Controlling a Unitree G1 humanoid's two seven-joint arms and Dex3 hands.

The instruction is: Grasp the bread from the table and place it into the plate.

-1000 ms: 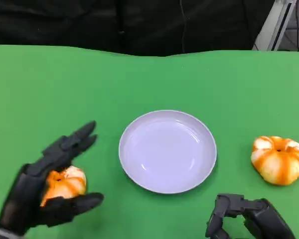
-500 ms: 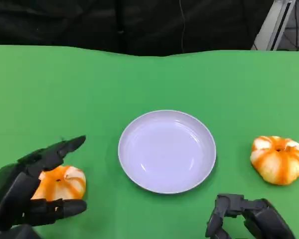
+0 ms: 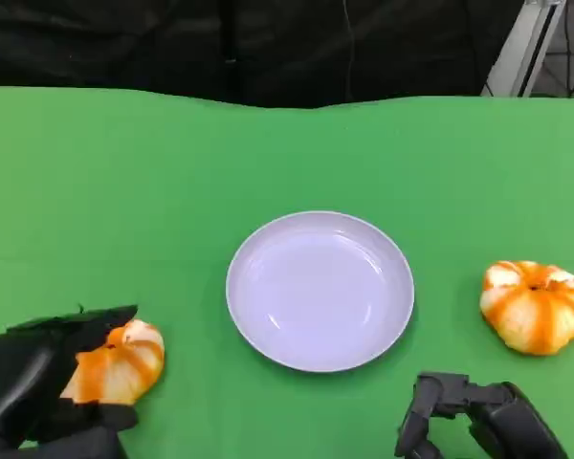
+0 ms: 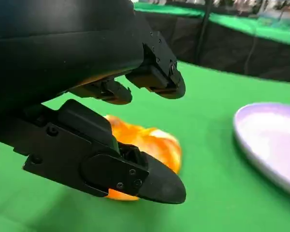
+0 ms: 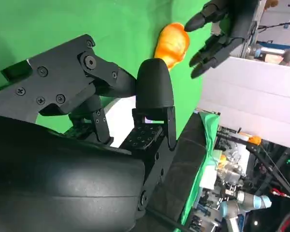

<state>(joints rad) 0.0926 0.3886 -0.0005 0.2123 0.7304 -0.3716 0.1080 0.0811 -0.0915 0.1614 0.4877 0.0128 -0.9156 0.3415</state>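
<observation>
Fingers of the left hand (image 3: 38, 378) have come down since a second ago and now cup the near bread (image 3: 115, 361) on the green table (image 3: 297, 143), though whether the grip is firm I cannot tell. That suggests the lift comes next. To its right sits the plate (image 3: 320, 290), bare. The right hand (image 3: 478, 416) rests curled, holding nothing, a second bread (image 3: 536, 306) just beyond it. Farther off hangs dark cloth (image 3: 249, 48).
</observation>
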